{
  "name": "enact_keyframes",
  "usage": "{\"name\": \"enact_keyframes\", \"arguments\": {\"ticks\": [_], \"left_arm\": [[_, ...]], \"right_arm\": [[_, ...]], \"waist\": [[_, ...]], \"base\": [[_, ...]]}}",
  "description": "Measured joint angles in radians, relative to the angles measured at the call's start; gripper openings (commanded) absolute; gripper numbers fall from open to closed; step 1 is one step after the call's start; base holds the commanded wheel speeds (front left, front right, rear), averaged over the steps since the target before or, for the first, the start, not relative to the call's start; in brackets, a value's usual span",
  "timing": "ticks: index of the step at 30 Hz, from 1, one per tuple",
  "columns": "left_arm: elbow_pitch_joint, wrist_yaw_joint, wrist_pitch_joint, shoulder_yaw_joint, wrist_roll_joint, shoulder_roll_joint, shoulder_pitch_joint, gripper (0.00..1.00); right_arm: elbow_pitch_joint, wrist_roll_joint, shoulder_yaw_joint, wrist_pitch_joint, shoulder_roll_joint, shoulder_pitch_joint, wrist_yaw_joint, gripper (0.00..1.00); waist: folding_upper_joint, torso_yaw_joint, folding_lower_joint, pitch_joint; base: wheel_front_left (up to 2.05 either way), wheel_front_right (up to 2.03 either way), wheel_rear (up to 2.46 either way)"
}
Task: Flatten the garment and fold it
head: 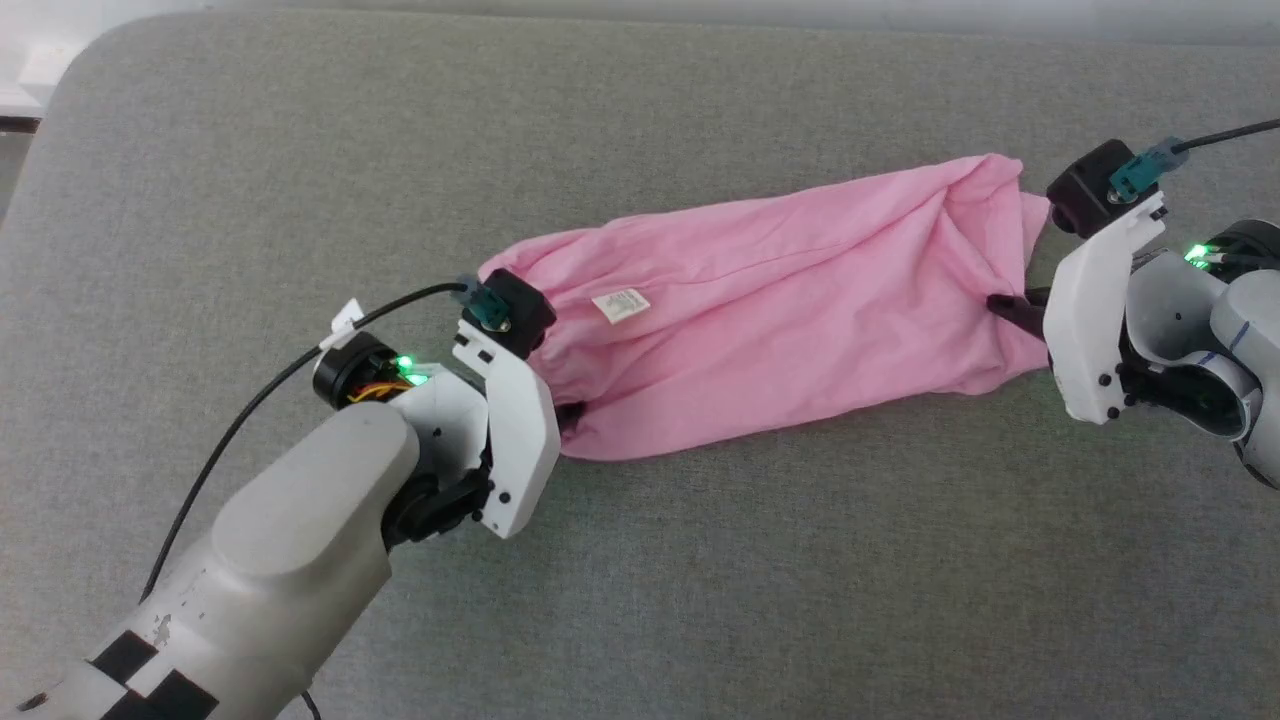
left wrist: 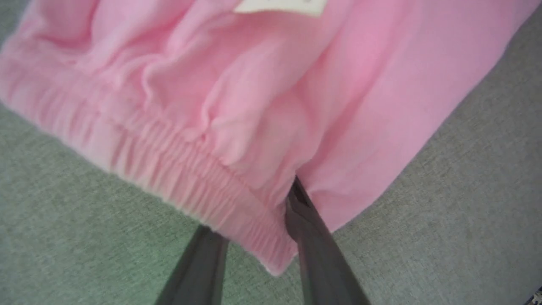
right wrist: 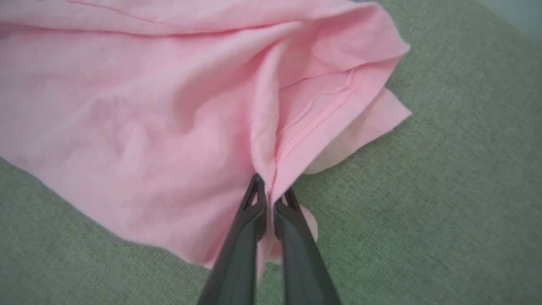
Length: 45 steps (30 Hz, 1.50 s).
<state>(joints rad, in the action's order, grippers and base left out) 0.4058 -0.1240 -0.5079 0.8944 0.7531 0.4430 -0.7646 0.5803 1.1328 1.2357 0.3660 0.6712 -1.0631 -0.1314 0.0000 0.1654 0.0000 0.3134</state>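
The pink garment (head: 780, 310) lies stretched across the grey cushioned surface, wrinkled, with its white label (head: 621, 305) facing up. My left gripper (head: 570, 415) is at its left end. In the left wrist view that gripper (left wrist: 254, 212) stands open astride the corner of the gathered waistband (left wrist: 169, 169), one finger under the fabric and the other finger (left wrist: 305, 224) on top. My right gripper (head: 1005, 308) is at the garment's right end. In the right wrist view it (right wrist: 269, 190) is shut on a fold of the stitched hem (right wrist: 322, 114).
The grey surface (head: 700, 560) reaches well beyond the garment on all sides, and its rounded corner (head: 90, 60) sits at the upper left. A black cable (head: 250, 400) trails from my left wrist, and another cable (head: 1225, 135) runs from my right wrist.
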Motion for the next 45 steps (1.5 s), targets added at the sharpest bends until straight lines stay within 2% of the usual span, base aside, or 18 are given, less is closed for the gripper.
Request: {"name": "enact_keyframes", "arguments": {"ticks": [4,8,18,24,30,31,32,33,34,36,39,45], "left_arm": [[0.003,0.0,0.075,0.022,0.035,0.012,-0.003,0.0],[-0.01,0.0,0.155,0.012,0.077,0.052,0.001,0.0],[-0.169,0.003,0.228,0.03,0.119,0.122,0.166,0.0],[-0.217,0.046,0.257,0.068,0.119,0.122,0.277,0.0],[-0.19,0.061,0.283,0.109,0.113,0.095,0.349,0.0],[-0.185,0.066,0.292,0.11,0.11,0.091,0.354,0.24],[-0.179,0.072,0.299,0.11,0.108,0.087,0.355,0.24],[-0.175,0.075,0.309,0.11,0.103,0.086,0.355,1.0],[-0.173,0.08,0.32,0.107,0.101,0.085,0.357,1.0],[-0.175,0.095,0.346,0.105,0.092,0.088,0.363,1.0],[-0.203,0.14,0.403,0.1,0.048,0.112,0.392,1.0],[-0.315,0.278,0.527,0.046,-0.04,0.173,0.427,1.0]], "right_arm": [[-0.019,0.002,-0.001,-0.065,0.006,0.005,0.0,0.0],[-0.069,0.002,0.003,-0.109,0.038,0.028,0.0,0.0],[-0.264,0.01,0.008,-0.194,0.21,0.193,0.0,0.0],[-0.317,0.022,0.001,-0.202,0.287,0.344,0.0,0.0],[-0.275,0.009,-0.002,-0.163,0.272,0.46,-0.001,0.0],[-0.266,0.005,-0.007,-0.163,0.264,0.468,-0.001,0.0],[-0.256,0.001,-0.017,-0.164,0.257,0.474,-0.002,0.0],[-0.245,0.0,-0.03,-0.167,0.248,0.481,-0.002,0.27],[-0.237,0.0,-0.045,-0.177,0.24,0.49,-0.002,1.0],[-0.226,0.0,-0.078,-0.194,0.225,0.507,-0.002,1.0],[-0.251,-0.026,-0.116,-0.2,0.226,0.515,-0.001,1.0],[-0.35,-0.078,-0.226,-0.167,0.302,0.517,-0.001,1.0]], "waist": [[0.0,-0.01,0.0001,-0.01],[0.0,-0.019,0.0001,-0.037],[0.0,-0.038,-0.0001,-0.125],[0.0,-0.046,-0.0002,-0.154],[0.0,-0.059,-0.0002,-0.154],[0.0,-0.059,-0.0001,-0.156],[0.0,-0.058,-0.0001,-0.159],[0.0,-0.057,-0.0001,-0.163],[0.0,-0.056,-0.0001,-0.168],[0.0,-0.056,0.0,-0.181],[0.0,-0.055,-0.0001,-0.207],[0.0,-0.051,-0.0001,-0.265]], "base": [[0.0,0.0,0.0],[0.0,0.0,0.0],[0.0,0.0,0.0],[0.0,0.0,0.0],[0.0,0.0,0.0],[0.0,0.0,0.0],[0.0,0.0,0.0],[0.0,0.0,0.0],[0.0,0.0,0.0],[0.0,0.0,0.0],[0.0,0.0,0.0],[0.0,0.0,0.0]]}}
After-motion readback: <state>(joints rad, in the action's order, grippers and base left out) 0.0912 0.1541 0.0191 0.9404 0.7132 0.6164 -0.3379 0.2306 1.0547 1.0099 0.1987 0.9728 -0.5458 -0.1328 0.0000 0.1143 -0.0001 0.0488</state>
